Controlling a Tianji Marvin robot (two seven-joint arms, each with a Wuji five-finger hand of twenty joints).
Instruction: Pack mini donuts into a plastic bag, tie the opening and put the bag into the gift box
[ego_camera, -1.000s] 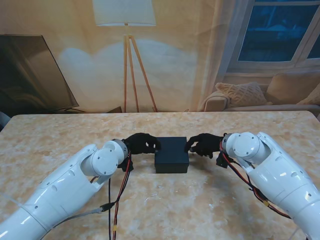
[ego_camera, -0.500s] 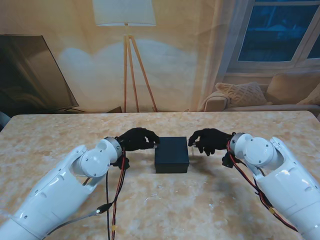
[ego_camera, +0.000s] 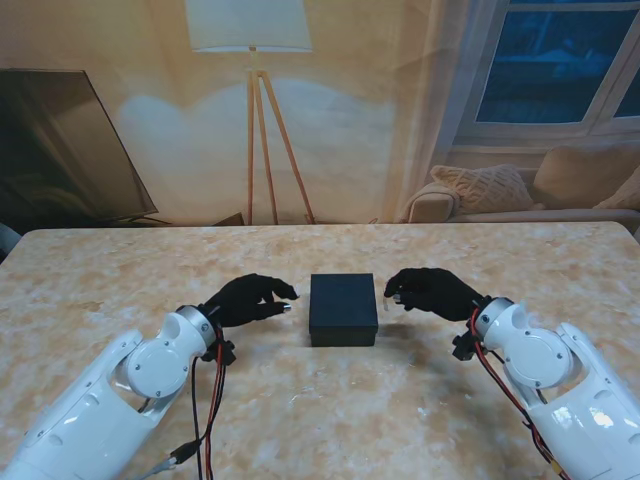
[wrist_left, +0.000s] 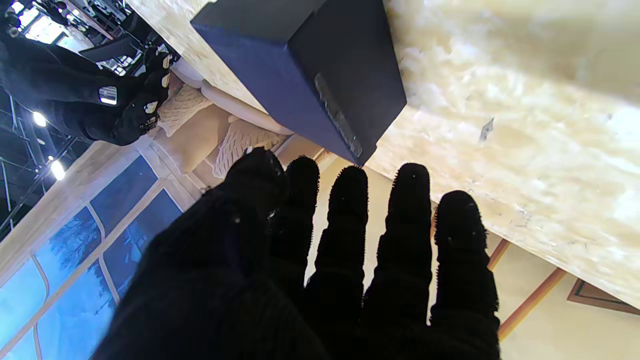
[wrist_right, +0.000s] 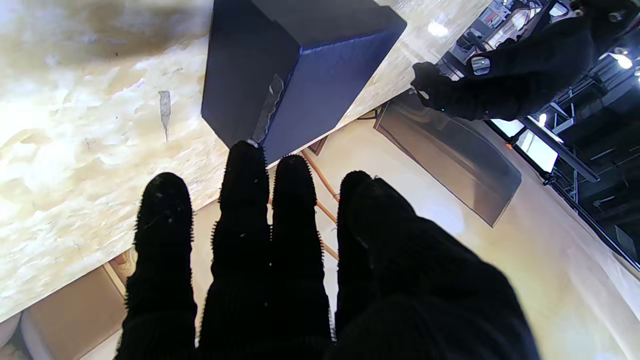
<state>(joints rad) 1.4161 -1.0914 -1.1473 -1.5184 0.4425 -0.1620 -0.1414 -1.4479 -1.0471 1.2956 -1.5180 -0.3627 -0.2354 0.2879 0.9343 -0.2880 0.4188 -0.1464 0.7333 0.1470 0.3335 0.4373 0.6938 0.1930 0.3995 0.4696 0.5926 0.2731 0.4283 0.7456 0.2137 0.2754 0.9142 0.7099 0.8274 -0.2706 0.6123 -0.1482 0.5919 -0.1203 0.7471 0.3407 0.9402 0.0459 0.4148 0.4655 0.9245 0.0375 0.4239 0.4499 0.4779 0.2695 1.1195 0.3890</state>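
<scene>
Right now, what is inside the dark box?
That cannot be seen: the box is closed, and its lid covers the inside. Nothing lies on top. Both hands, left hand and right hand, are open beside it, apart from it.

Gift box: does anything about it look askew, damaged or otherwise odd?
Nothing stands out. The closed gift box sits flat and square on the table, lid seated, with the left hand and right hand open, clear of it.
</scene>
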